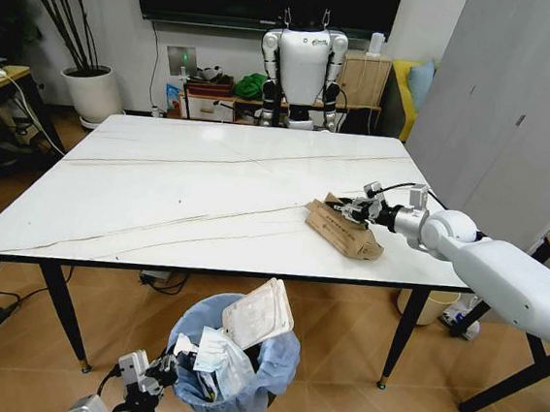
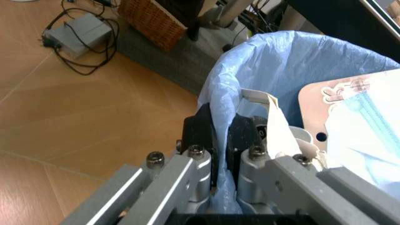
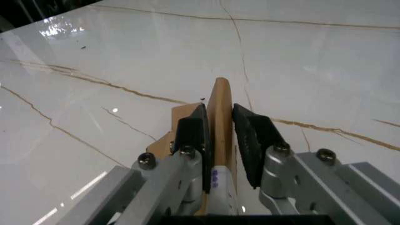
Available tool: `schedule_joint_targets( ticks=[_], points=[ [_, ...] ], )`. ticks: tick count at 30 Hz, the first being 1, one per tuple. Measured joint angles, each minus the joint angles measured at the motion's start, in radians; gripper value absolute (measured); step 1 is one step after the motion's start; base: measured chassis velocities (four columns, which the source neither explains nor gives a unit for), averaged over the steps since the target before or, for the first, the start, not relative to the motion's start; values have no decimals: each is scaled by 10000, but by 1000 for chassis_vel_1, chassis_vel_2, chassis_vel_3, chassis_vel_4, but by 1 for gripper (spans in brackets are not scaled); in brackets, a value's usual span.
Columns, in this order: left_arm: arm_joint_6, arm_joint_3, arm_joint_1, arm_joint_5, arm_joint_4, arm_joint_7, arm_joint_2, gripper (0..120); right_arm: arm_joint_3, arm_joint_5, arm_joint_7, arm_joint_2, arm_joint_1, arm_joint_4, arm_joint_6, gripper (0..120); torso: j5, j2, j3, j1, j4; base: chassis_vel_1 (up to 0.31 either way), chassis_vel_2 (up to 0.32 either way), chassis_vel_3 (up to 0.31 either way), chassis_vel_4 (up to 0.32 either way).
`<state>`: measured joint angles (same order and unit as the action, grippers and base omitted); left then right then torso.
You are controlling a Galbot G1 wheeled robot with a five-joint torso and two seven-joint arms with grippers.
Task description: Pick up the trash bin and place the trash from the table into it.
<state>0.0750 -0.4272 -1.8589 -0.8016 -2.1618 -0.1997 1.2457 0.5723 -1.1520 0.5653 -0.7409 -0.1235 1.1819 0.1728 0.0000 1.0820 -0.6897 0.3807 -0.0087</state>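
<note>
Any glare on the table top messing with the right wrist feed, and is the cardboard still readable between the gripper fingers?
Right wrist view: bright ceiling reflections streak the glossy table at upper left and lower left, but the cardboard edge reads clearly between the right gripper fingers. Head view: even light, only soft sheen on the table. Left wrist view: left gripper pinching the trash bin liner, no glare.

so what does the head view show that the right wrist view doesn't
Head view alone: the trash bin below the table's near edge, already holding trash, with the left gripper at its rim. Right wrist view alone: a close look at the right gripper with its jaws closing around an upright edge of the cardboard. Both share the right gripper on that cardboard and the white table beneath.
</note>
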Motion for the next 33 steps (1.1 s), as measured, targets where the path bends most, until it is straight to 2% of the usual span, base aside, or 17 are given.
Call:
schedule_joint_targets(
  ticks=[2,4,13,19,20,22,23,26,27,30,31,32,33],
  points=[
    [0,20,17,15,17,0,-1,0,42,3,0,28,81,44,11,3,0,0,0,0,0,0,0,0,0],
    [0,32,29,21,26,1,-1,0,55,3,0,51,110,86,19,0,-1,0,0,0,0,0,0,0,0],
    [-7,141,89,36,58,2,-13,0,-154,-26,-40,534,58,718,52,0,1,0,0,0,0,0,0,0,0],
    [-8,344,127,49,66,2,-110,0,-1460,-219,-371,1727,-519,3001,159,0,3,0,0,1,0,0,0,0,0],
    [-8,344,127,49,66,2,-110,0,-1460,-219,-371,1727,-519,3001,159,0,3,0,0,1,0,0,0,0,0],
    [-10,434,151,72,74,2,-186,0,-2047,-425,-545,2426,-803,4411,209,0,-5,0,1,0,-1,0,0,0,0],
    [-10,434,151,72,74,2,-186,0,-2047,-425,-545,2426,-803,4411,209,0,-5,0,1,0,-1,0,0,0,0],
    [-10,502,207,74,74,3,-296,0,-2832,-729,-755,3179,-1349,6030,257,0,-2,1,2,0,1,0,0,0,0],
    [-10,502,207,74,74,3,-296,0,-2832,-729,-755,3179,-1349,6030,257,0,-2,1,2,0,1,0,0,0,0],
    [-11,546,285,15,39,-20,-409,0,-3827,-939,-995,3827,-2415,7380,326,0,1,1,2,0,0,0,0,0,0],
    [-11,580,300,-8,27,-34,-456,0,-4204,-978,-1101,4068,-2880,7945,330,0,3,1,2,-1,-6,0,0,0,0],
    [-11,580,300,-8,27,-34,-456,0,-4204,-978,-1101,4068,-2880,7945,330,0,3,1,2,-1,-6,0,0,0,0],
    [-5,647,306,-16,16,-43,-505,0,-4590,-1034,-1360,4289,-3450,8860,329,0,-1,1,2,-1,-6,0,0,0,0]
  ],
)
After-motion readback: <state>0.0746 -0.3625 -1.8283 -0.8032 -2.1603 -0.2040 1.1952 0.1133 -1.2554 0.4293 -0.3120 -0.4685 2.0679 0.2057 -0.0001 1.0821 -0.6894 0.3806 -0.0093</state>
